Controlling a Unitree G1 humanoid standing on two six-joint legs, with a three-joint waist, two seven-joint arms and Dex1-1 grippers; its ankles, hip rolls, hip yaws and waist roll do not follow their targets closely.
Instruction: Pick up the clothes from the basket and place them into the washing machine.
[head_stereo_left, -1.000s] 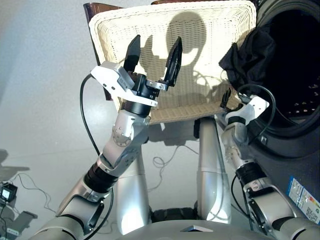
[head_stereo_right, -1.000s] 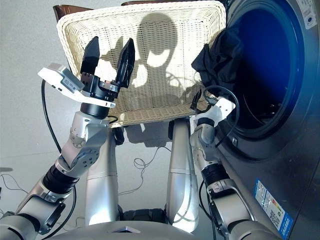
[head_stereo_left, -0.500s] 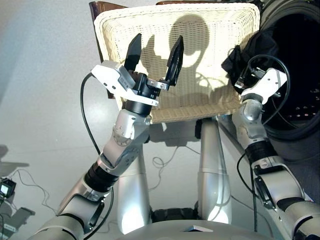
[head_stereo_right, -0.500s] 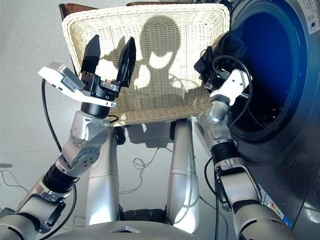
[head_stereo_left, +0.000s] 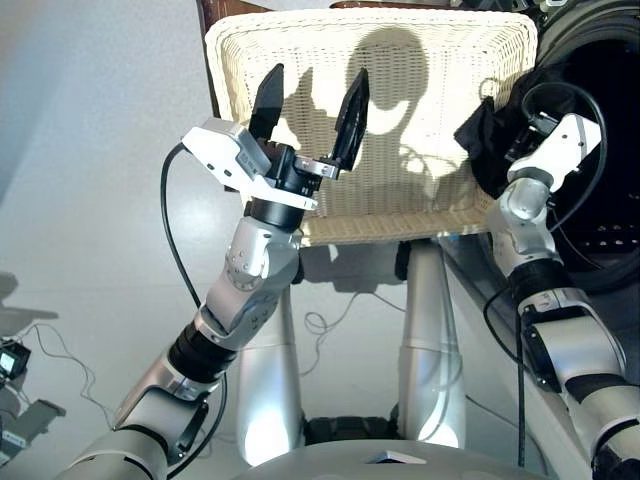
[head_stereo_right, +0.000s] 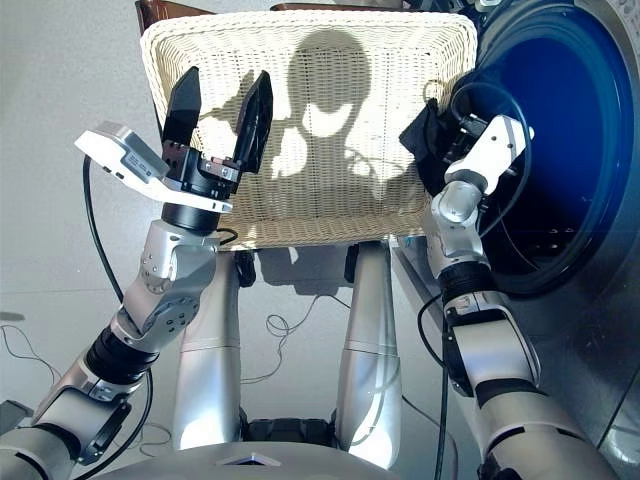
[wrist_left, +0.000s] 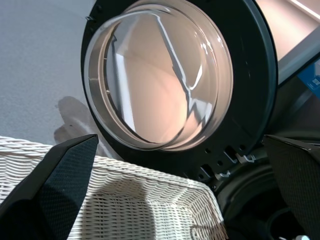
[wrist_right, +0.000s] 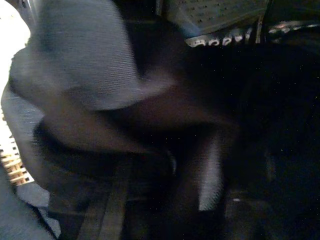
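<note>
The right gripper (head_stereo_right: 452, 138) is buried in a bunch of black cloth, the black garment (head_stereo_left: 490, 135), and whether it pinches that cloth or merely presses into it cannot be told, since the fabric covers it in every view; the bundle hangs at the right rim of the basket (head_stereo_left: 300, 60), just at the edge of the washing machine (head_stereo_right: 560, 150) drum mouth, part over wicker and part over the dark opening; the left gripper (head_stereo_left: 308, 110) is held up over the basket with its two black fingers spread wide and nothing between them. The likely trouble is the cloth dragging on the basket rim or the drum lip as it goes across, so that a loose fold slips free and drops between basket and machine; a shallow hold on so limp a bundle would cause it. The head views place the garment against rim and drum, which the right wrist view, filled with dark fabric, cannot; the left wrist view alone shows the porthole door (wrist_left: 170, 75) swung open beyond the basket's far corner; no navy or orange-red piece shows anywhere.
</note>
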